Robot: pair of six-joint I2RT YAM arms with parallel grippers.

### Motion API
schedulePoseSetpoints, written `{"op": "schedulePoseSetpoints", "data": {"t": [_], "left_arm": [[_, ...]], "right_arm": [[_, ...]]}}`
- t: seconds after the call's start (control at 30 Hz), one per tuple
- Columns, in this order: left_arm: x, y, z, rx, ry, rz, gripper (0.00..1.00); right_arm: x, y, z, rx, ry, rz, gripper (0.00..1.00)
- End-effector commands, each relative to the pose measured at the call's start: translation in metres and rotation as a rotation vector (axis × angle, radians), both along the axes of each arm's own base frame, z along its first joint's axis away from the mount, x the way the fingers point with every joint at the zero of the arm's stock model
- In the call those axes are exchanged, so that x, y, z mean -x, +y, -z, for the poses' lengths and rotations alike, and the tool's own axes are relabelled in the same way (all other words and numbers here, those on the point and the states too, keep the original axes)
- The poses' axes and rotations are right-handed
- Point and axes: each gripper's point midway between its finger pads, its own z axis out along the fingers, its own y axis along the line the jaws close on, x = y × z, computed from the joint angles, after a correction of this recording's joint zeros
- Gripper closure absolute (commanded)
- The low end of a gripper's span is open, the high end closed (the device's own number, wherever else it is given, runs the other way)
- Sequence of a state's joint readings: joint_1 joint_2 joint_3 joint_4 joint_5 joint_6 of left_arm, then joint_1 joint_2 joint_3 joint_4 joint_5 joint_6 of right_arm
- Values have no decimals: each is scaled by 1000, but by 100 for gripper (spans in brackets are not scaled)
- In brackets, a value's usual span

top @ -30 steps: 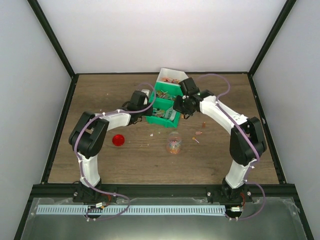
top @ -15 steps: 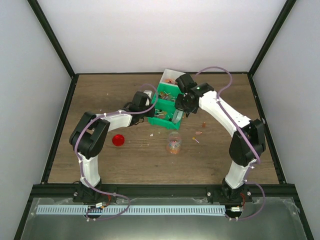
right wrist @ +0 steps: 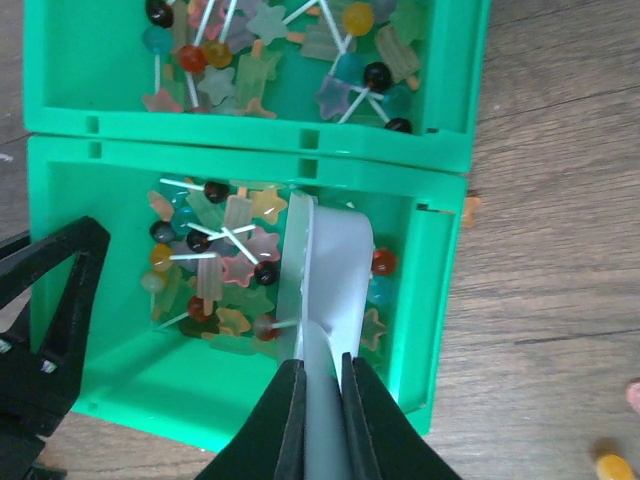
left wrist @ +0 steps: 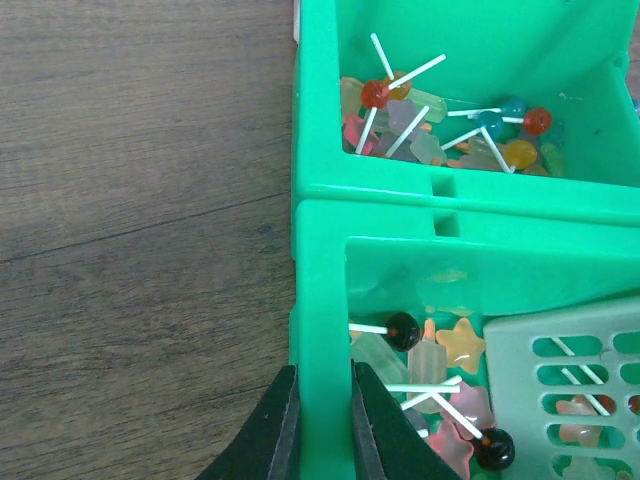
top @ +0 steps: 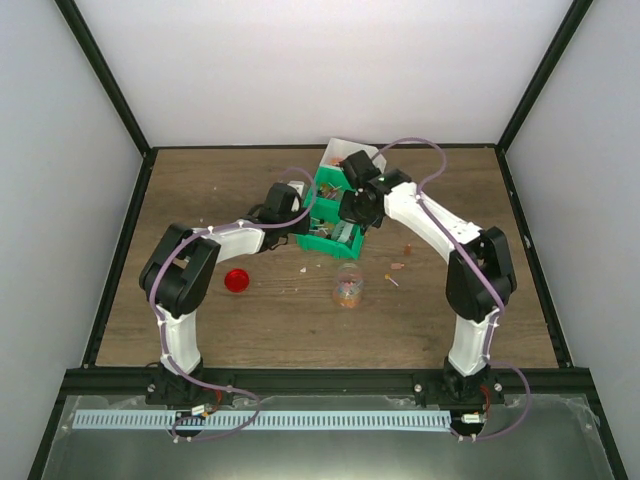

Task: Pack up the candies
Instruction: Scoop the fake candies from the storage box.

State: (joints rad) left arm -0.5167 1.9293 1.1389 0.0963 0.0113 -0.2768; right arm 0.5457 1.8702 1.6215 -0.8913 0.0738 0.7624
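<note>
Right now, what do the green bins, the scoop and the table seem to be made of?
The bins look like moulded plastic: uniform bright green, soft sheen, notched rims. The scoop seems plastic too: pale, matte, with moulded slots. The table shows brown wood grain, matte; real wood or laminate, I can't tell.
</note>
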Motion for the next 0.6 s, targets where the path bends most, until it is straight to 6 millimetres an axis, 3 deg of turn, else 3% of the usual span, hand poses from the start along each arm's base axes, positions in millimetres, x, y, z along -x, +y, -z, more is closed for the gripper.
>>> {"op": "schedulePoseSetpoints", "data": {"t": [0.0,0.1,0.2,0.3,0.47,0.57], "left_arm": [[-2,-9,9,-27,-14,46,95],[-2,-9,12,-29,-9,48,95],[-2,-10,9,-27,-12,49,96],[0,-9,7,-22,-14,52,96],[1,-11,7,-22,-12,61,95],[2,-10,11,-35,-5,64,95]], "right_arm": [[6,-12,56,75,37,-9,99],[18,-9,68,10,40,-19,99],[24,-3,68,-64,12,-27,99],[27,-3,76,-97,19,6,99],[32,16,93,-283,59,-22,99],[29,15,93,-370,60,-22,99]]}}
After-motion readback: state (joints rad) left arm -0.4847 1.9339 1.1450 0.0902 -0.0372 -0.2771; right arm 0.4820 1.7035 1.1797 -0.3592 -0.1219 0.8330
